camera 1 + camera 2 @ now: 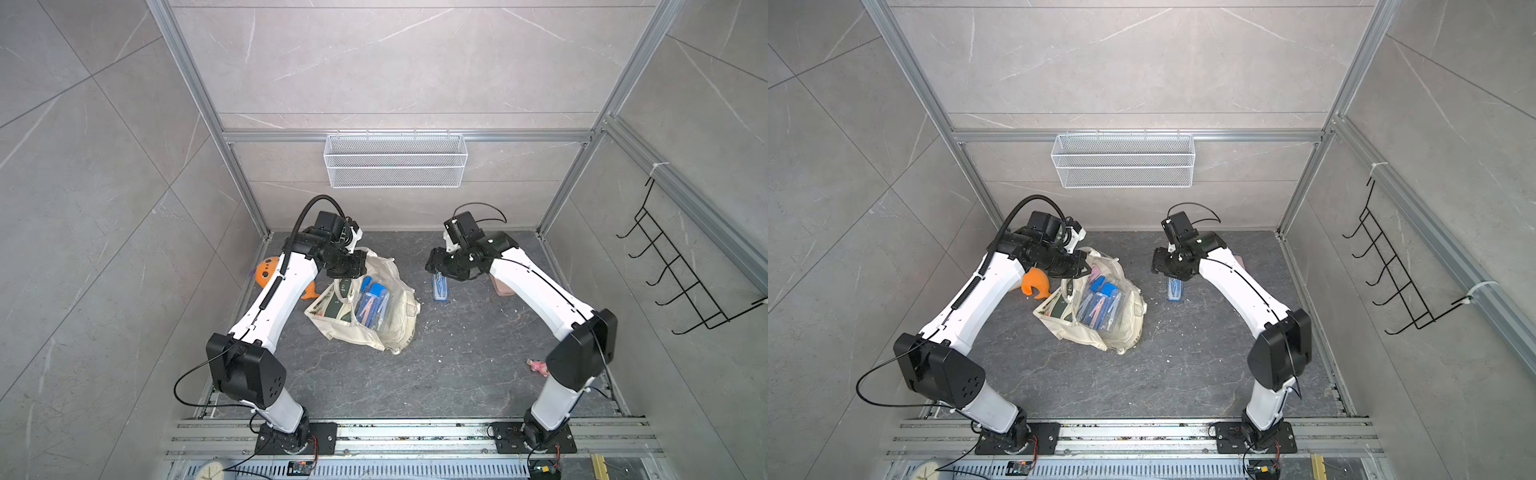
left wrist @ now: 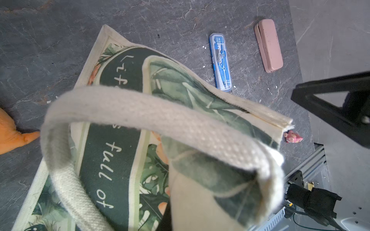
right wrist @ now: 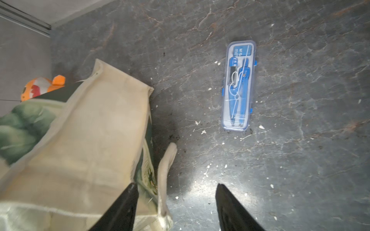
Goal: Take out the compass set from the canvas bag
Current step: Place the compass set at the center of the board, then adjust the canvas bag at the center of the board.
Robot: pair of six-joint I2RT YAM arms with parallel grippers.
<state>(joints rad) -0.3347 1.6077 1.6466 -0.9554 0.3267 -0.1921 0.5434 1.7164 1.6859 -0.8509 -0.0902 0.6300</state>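
Closest to the left wrist camera, a cream handle (image 2: 160,112) of the canvas bag (image 1: 401,320) loops up, with the left gripper (image 1: 356,268) clenched on the bag's raised top edge. Outside the bag, the compass set (image 3: 239,86) lies flat on the tabletop (image 3: 300,160) near it, below the right gripper (image 3: 176,185), whose jaws stand apart and empty.
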